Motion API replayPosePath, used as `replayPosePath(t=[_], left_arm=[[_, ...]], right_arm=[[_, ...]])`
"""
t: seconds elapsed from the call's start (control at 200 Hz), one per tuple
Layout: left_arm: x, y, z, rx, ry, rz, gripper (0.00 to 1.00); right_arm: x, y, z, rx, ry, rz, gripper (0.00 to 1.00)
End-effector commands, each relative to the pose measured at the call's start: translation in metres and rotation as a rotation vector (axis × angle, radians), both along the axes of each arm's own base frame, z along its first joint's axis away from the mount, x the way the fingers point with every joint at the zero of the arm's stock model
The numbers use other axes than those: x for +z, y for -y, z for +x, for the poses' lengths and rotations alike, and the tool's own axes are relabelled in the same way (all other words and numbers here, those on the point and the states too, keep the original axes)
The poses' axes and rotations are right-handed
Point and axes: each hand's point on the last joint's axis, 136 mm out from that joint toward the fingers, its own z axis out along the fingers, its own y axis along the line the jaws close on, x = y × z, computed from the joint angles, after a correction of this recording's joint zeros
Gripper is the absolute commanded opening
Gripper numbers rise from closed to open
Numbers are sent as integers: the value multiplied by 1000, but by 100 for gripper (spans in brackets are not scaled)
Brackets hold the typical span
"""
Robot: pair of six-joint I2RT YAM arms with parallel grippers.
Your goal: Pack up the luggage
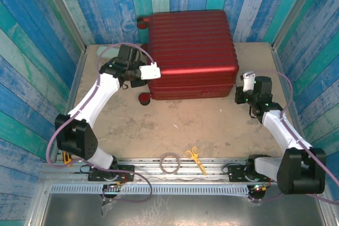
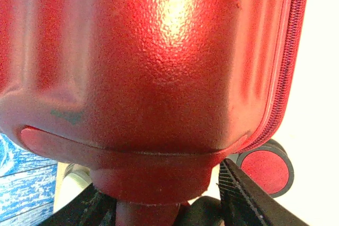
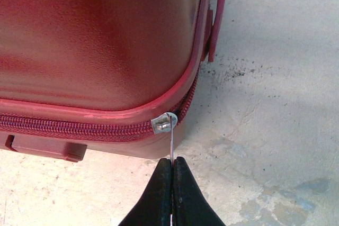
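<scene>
Zipper pull (image 3: 164,123) in right end effector (image 3: 172,160)

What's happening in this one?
The right gripper is pinched shut on the zipper pull at a near corner of the red suitcase, which lies closed on the table. The left gripper is close against the suitcase's left end beside a wheel; whether it grips anything is unclear.

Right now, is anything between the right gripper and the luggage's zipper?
Nothing visible. The right gripper is shut on the zipper pull at a corner of the luggage. The scissors and a grey ring lie by the arm bases, well away.
</scene>
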Motion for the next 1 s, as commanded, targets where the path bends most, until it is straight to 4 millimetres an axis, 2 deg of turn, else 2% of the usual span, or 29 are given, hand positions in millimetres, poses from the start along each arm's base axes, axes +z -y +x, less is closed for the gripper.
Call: replayPosePath(t=[0.0,0.085,0.205,0.305,0.416,0.501,0.631,0.736,0.871,0.992], left_arm=[[-54,-3,-84,-12,-360,44,9],[-60,-7,-94,8,-388,50,0],[-68,-14,-101,14,-381,69,0],[-69,-13,-103,19,-377,56,0],[-59,1,-104,-5,-382,-34,0],[-54,15,-107,-30,-408,-112,0],[-64,28,-113,-57,-449,-130,0],[-69,33,-114,-74,-465,-138,0],[-69,34,-114,-90,-452,-136,0],[-71,31,-115,-96,-433,-124,0]], right_arm=[[0,9,2,-44,5,-20,1],[-5,19,6,-98,-2,-38,0],[-12,28,17,-136,-17,-14,1],[-18,26,25,-124,-41,0,1],[-17,8,23,-60,-24,65,0],[-3,-13,15,7,63,90,1],[5,-46,0,99,96,61,0],[6,-58,-9,126,87,59,1],[7,-40,-11,33,93,16,1],[6,-8,-3,-124,91,-49,1]])
